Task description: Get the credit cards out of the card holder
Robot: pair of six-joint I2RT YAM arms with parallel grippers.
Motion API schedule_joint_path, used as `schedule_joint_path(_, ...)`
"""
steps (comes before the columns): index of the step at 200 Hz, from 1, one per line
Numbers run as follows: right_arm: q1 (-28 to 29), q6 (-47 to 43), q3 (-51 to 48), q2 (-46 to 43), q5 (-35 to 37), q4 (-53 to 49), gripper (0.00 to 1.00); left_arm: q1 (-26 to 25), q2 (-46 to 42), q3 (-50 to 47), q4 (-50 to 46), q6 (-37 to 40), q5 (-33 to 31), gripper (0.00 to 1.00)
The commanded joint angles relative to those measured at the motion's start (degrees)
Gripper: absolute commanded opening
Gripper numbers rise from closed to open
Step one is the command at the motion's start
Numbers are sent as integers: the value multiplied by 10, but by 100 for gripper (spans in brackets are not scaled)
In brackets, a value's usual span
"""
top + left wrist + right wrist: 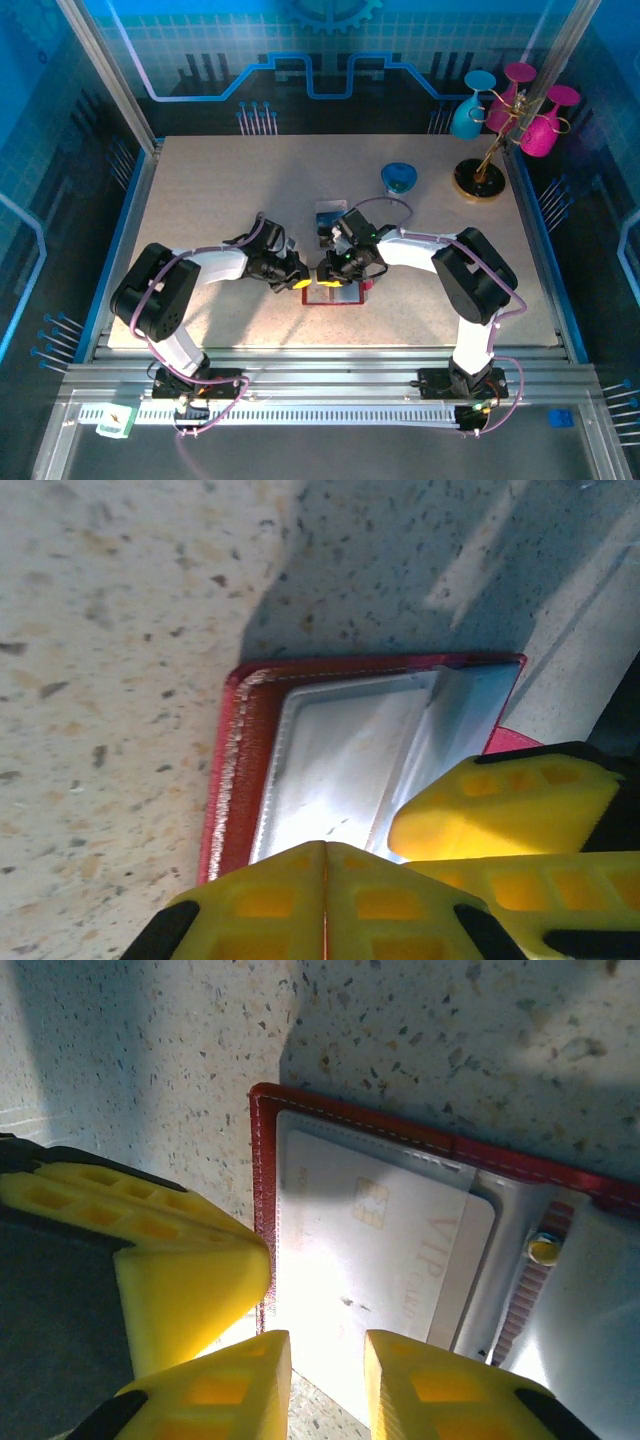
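The red card holder (345,296) lies open on the table between both grippers. A pale "VIP" credit card (380,1250) sticks partway out of its grey see-through pocket. My right gripper (327,1355) hovers over that card's near end, jaws a little apart, the card's face showing in the gap. My left gripper (325,848) is shut with nothing between its fingers, its tips at the card holder's (230,780) red edge (262,1160). The right gripper's fingers (490,810) show in the left wrist view. In the top view the left gripper (300,283) and right gripper (328,277) almost touch.
A small dark-and-blue card (328,215) lies just behind the grippers. A blue cup (400,178) sits at the back right. Beside it a gold stand (478,180) carries blue and pink glasses (535,120). A metal frame borders the table.
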Motion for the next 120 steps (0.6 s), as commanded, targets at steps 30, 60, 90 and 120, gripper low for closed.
schedule_joint_path(30,1,-6,-6,1,9,-20,26,-14,25,18,-4,-4,12,8)
schedule_joint_path(60,1,-11,-3,3,12,-28,26,-14,34,21,-22,12,1,8)
schedule_joint_path(90,0,-16,-5,7,12,-33,26,-13,35,22,-34,17,-3,8)
schedule_joint_path(120,0,-19,-7,10,18,-39,27,-14,32,24,-40,21,-5,9)
